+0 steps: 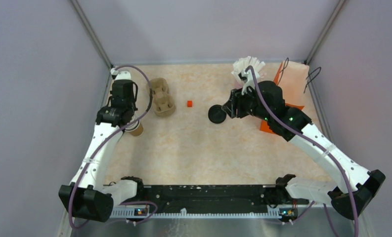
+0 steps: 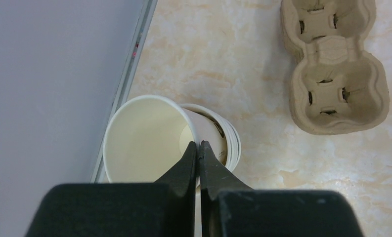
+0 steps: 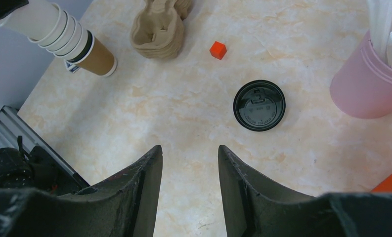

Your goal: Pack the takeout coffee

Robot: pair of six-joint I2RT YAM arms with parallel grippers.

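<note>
Your black lid (image 1: 217, 114) is not on any cup: it lies flat and alone on the table (image 1: 194, 148), just ahead of the right gripper (image 3: 189, 150), whose fingers stand apart with nothing between them. The tan cup (image 3: 96, 58) stands well apart from the lid, at the left edge near the wall, and it has the stack of cream cups (image 3: 55, 27) nested in it, leaning up and away. Your left gripper (image 2: 198, 145) is pinched tight on the rim wall of the topmost cream cup (image 2: 144, 140), one finger inside and one outside; you cannot tell whether that cup has come free of the rims just behind it. Between cup and lid you have the pulp cup carrier (image 1: 162, 97) and a small red cube (image 1: 189, 103). The pink cup (image 3: 362, 89) of white straws sits right of the lid, with the orange bag (image 1: 264, 126) beside the right arm.
</note>
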